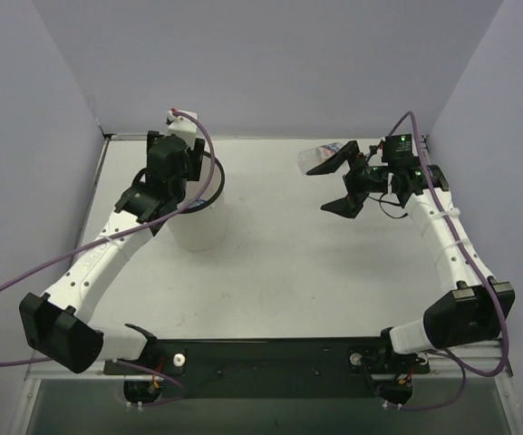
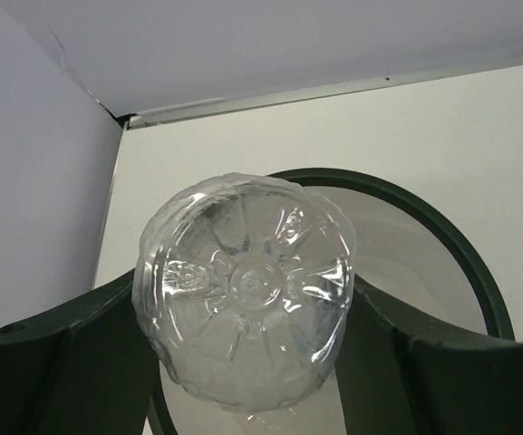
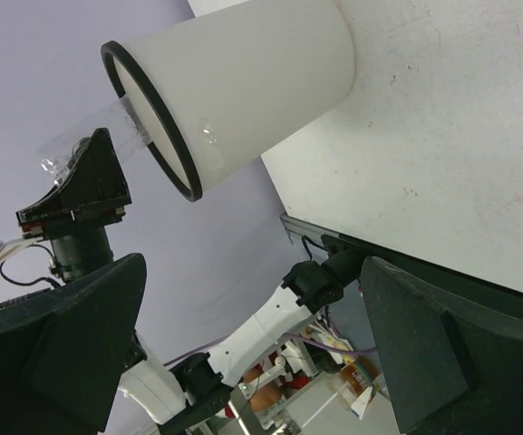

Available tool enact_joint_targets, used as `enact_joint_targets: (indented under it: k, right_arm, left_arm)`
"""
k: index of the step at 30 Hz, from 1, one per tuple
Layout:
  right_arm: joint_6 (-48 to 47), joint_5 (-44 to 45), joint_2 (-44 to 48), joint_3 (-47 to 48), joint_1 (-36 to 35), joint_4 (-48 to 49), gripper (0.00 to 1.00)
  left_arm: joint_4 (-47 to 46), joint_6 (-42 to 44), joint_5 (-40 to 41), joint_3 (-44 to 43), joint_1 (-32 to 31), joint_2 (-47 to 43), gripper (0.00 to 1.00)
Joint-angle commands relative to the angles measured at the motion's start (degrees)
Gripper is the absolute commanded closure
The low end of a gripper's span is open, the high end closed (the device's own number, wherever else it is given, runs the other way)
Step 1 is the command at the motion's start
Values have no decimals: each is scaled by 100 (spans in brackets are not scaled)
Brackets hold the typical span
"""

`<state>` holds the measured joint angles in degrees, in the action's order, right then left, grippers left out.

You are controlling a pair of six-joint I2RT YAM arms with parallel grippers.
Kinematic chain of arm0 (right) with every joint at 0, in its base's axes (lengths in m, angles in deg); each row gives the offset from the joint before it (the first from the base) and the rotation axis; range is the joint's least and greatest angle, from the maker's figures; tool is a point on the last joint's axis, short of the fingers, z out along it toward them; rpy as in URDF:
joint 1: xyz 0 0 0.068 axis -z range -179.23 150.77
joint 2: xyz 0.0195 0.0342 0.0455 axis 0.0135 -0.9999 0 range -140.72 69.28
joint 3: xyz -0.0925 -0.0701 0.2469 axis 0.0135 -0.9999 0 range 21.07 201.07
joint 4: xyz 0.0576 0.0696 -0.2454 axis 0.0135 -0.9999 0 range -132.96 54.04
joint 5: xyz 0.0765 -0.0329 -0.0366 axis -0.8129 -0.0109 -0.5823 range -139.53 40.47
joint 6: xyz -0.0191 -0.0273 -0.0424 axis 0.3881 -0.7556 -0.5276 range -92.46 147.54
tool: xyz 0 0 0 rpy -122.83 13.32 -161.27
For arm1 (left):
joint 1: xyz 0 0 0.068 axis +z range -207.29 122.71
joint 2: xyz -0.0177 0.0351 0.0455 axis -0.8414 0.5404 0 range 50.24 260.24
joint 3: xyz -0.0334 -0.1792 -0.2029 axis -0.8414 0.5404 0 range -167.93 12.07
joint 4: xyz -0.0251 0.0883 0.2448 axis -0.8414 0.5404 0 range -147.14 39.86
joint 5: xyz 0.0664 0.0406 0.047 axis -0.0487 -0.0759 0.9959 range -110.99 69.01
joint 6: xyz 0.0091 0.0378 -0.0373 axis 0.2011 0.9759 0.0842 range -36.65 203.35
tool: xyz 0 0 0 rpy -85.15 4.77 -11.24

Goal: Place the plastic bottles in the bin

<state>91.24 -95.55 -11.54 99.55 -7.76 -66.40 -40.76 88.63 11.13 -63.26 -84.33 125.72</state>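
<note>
Clear plastic bottle (image 2: pixel 243 245), seen base-on in the left wrist view, hangs neck-down over the mouth of the white translucent cylindrical bin with a black rim (image 1: pixel 202 234). The right wrist view shows its body reaching the rim line, so it is judged to be at the point of delivery and already partly inside. The left claw (image 2: pixel 246 294) has a finger (image 2: pixel 71 362) against each side of this bottle. Whether the claw grips it or has slackened cannot be told. A second clear bottle with a white-blue label (image 1: pixel 318 156) lies on its side on the pale surface (image 1: pixel 288 272), at the far right, near the back wall (image 1: pixel 270 63) and well apart from the bin. The right claw (image 1: pixel 336 184) hovers high above the table with its jaws spread wide, holding nothing. A third bottle is not in view, and the bin's interior is mostly hidden, so no bottle can be confirmed as deposited. Remaining work, as judged: drop the bottle at the bin, then collect and transfer the lying one. Nothing stands between the right claw and that bottle. The left arm (image 1: pixel 107 254) and its purple cable (image 1: pixel 208 172) occupy the space above the bin mouth and would obstruct a delivery from the right.
</note>
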Motion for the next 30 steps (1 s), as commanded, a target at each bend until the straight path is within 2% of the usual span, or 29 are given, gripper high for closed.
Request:
enact_joint_targets:
  k: [1,3,5,11,15,19,20,22,26,30]
  right_arm:
    - [-358,102,-232,431,71,-243,0]
    - [-481,181,-381,572,71,-340,0]
    - [-525,207,-470,677,71,-384,0]
    - [-894,655,-768,958,71,-507,0]
    - [-1202,1410,-1224,1370,63,-525,0]
    - [-1255,2331,-1770,1836,54,-525,0]
    - [-1238,2474,-1893,1951,45,-525,0]
    - [-1194,2807,-2253,2292,27,-533,0]
    - [-1053,3852,-2859,2873,-51,-516,0]
    - [-755,4092,-3833,3664,-104,-472,0]
  left_arm:
    - [49,-562,-82,-87,86,19,21]
    - [76,-791,-303,-87,112,-33,12]
    - [189,-1097,-320,-113,164,-95,9]
    - [716,-1670,-479,-385,305,-262,9]
    - [1051,-2074,-723,-553,314,-463,9]
    - [1016,-2706,-1363,-404,332,-824,18]
    - [955,-2751,-1514,-273,323,-955,17]
    - [884,-2699,-1935,-202,297,-1044,7]
    - [832,-2681,-2262,-35,262,-1255,5]
    - [910,-2725,-2491,-43,253,-1431,5]
